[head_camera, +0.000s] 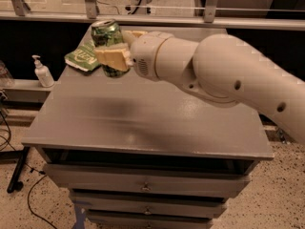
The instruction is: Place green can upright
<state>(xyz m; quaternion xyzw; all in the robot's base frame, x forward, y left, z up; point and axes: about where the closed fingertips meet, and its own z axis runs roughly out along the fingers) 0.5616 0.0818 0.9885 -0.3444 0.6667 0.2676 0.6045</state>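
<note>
Gripper (116, 51) over far-left of table (143, 123), jaws pinching green can (106, 33); can's long axis near vertical, silver top upward

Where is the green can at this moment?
The green can is upper left in the camera view, held in the claw over the far left of the table, just right of the green snack bag.

The cream two-finger end effector (116, 51) grips the shiny green metal can (106, 33), silver top up, above the back-left corner of the grey table (143, 123), beside a flat green snack bag (80, 58).
</note>
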